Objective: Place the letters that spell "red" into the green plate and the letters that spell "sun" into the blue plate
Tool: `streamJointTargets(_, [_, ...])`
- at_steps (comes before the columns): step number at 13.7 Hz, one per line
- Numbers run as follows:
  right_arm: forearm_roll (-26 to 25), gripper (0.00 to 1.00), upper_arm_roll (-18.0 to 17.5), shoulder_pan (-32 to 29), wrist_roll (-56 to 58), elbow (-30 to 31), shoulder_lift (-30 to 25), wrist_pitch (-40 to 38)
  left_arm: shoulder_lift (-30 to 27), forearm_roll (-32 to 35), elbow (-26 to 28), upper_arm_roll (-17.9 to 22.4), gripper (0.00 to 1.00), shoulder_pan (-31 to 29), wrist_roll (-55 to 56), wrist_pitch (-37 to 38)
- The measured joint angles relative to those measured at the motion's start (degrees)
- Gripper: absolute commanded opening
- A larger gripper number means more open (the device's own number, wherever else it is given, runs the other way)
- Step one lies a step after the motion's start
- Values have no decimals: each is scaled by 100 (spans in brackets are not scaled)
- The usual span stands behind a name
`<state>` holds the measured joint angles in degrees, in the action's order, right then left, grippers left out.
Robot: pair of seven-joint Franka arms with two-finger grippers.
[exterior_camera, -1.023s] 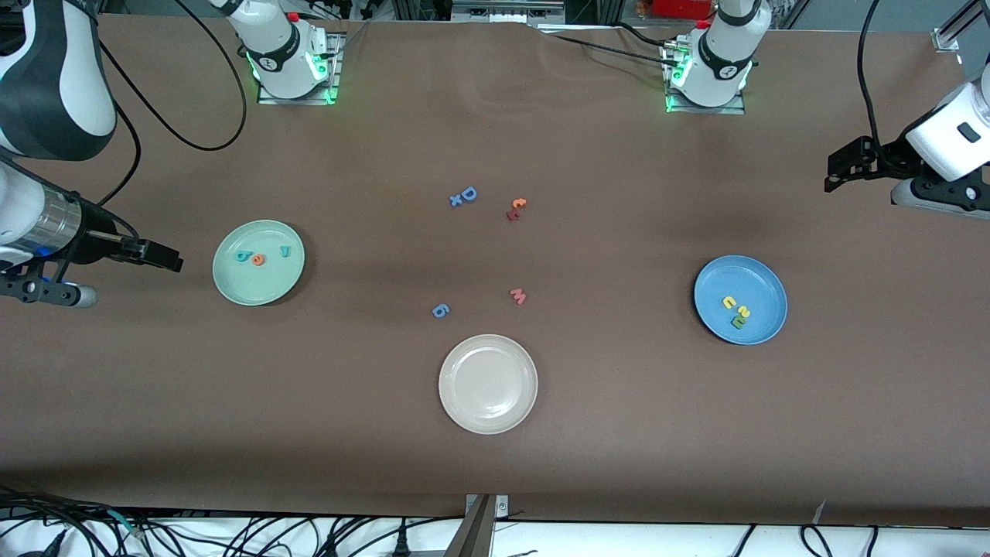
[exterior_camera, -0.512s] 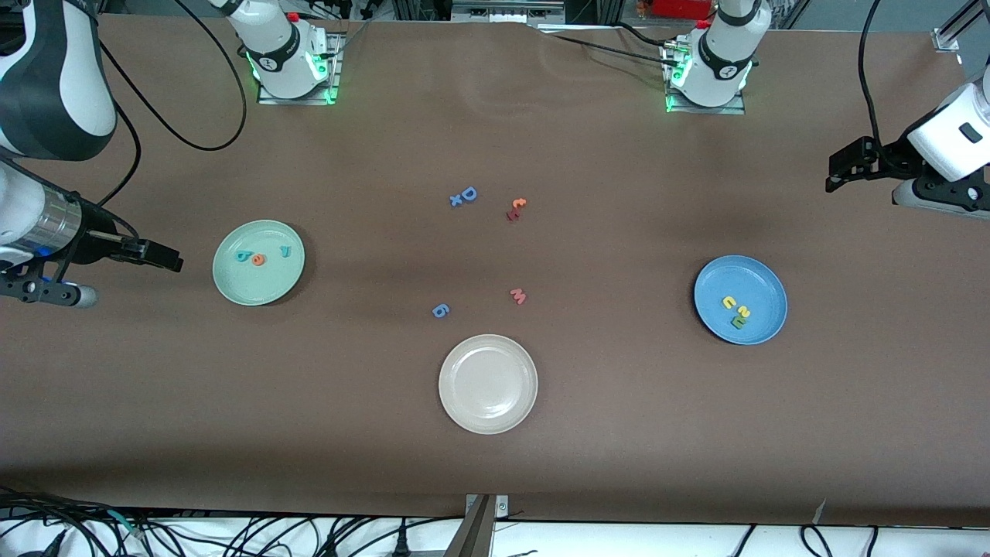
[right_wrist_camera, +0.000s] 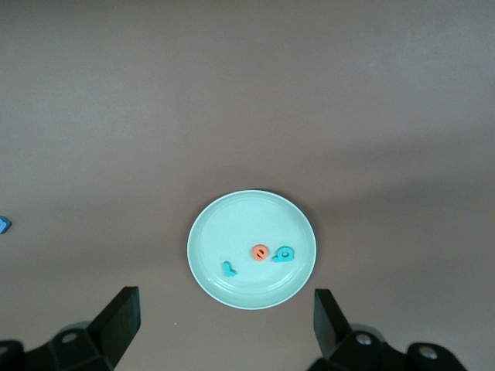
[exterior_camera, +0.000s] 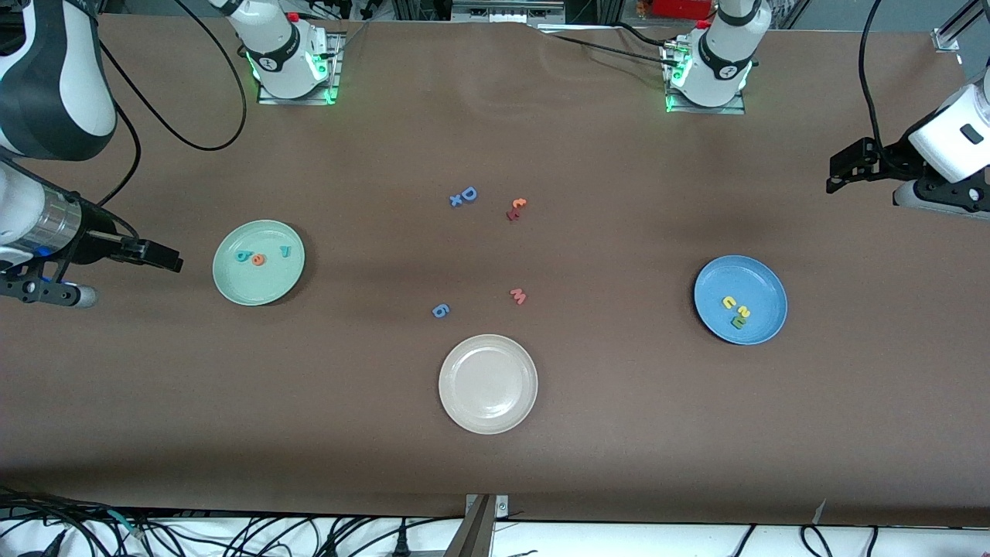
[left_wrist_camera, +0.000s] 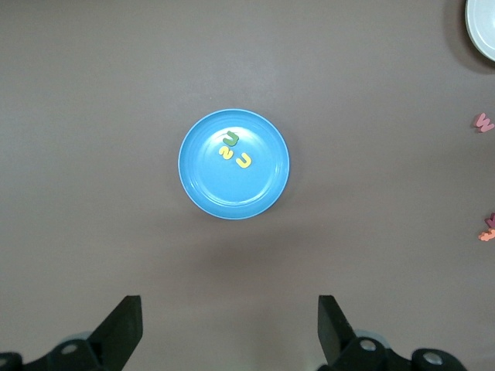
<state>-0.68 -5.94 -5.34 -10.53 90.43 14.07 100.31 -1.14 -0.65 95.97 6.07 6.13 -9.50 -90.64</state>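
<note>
The green plate [exterior_camera: 259,288] [right_wrist_camera: 232,228] lies toward the right arm's end of the table. In it are the teal "d" [exterior_camera: 243,256] [right_wrist_camera: 283,254], the orange "e" [exterior_camera: 258,260] [right_wrist_camera: 261,252] and the teal "r" [exterior_camera: 285,251] [right_wrist_camera: 229,269]. The blue plate [exterior_camera: 723,280] [left_wrist_camera: 232,193] lies toward the left arm's end and holds the yellow "u" [exterior_camera: 728,302] [left_wrist_camera: 244,161], the yellow "s" [exterior_camera: 743,312] [left_wrist_camera: 225,153] and the green "n" [exterior_camera: 737,322] [left_wrist_camera: 230,138]. My right gripper [exterior_camera: 168,260] [right_wrist_camera: 224,309] hangs open and empty beside the green plate. My left gripper [exterior_camera: 837,176] [left_wrist_camera: 230,317] is open and empty, high over the table's end.
A cream plate [exterior_camera: 488,410] [left_wrist_camera: 483,31] lies mid-table, nearest the front camera. Loose letters lie around the middle: a blue "D" [exterior_camera: 469,193] with a blue "x" [exterior_camera: 455,200], an orange-red pair [exterior_camera: 516,209], a pink "w" [exterior_camera: 518,295] [left_wrist_camera: 484,121] and a blue "6" [exterior_camera: 440,311].
</note>
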Motion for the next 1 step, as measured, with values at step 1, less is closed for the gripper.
streamJointTargets(1, [0,99,0,0,0,0,0,3,0,0,0,1,100,0,0,-5])
